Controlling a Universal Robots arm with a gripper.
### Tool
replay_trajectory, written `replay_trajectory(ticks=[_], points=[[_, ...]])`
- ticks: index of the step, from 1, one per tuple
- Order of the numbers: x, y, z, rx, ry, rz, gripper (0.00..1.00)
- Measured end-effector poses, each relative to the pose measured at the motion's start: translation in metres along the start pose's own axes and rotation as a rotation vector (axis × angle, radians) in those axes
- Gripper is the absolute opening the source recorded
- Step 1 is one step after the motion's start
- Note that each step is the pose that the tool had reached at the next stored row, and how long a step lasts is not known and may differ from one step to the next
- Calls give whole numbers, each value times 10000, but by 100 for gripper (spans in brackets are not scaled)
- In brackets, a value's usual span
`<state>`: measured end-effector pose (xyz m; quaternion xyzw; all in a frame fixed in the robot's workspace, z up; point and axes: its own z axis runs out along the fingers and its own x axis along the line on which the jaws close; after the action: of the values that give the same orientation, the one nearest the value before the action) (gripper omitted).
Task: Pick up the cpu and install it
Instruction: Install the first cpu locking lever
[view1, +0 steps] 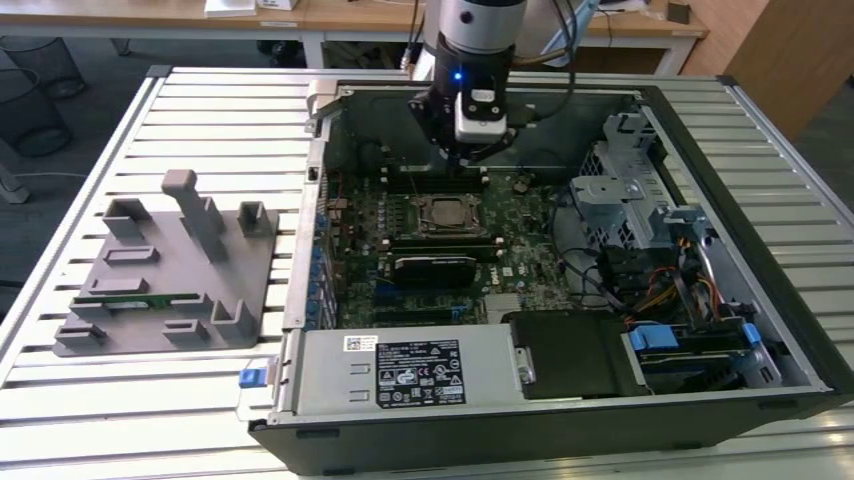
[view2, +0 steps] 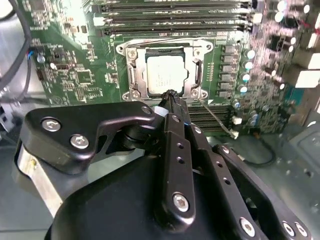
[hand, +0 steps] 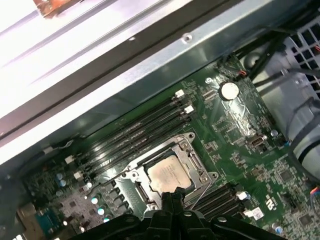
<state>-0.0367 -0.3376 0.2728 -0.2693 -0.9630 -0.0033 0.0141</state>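
Hovering over the open computer case (view1: 747, 330), the gripper (view2: 172, 96) has its fingers (view2: 176, 130) pressed together, tips closed with nothing between them. Just past the tips in both wrist views sits the cpu (view2: 167, 75), silver top up, lying flat and square inside the socket frame (view2: 131, 70) on the motherboard (view2: 75, 75). Fingertips look slightly above the chip's near edge, not gripping it; contact can't be told. Beyond the socket run the memory slots (hand: 145, 127), then the case wall (hand: 150, 60).
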Motion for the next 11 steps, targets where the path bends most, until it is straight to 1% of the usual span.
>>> replay_trajectory(ticks=[11], points=[[0, -1, 18, 61, -6, -1960, 11]])
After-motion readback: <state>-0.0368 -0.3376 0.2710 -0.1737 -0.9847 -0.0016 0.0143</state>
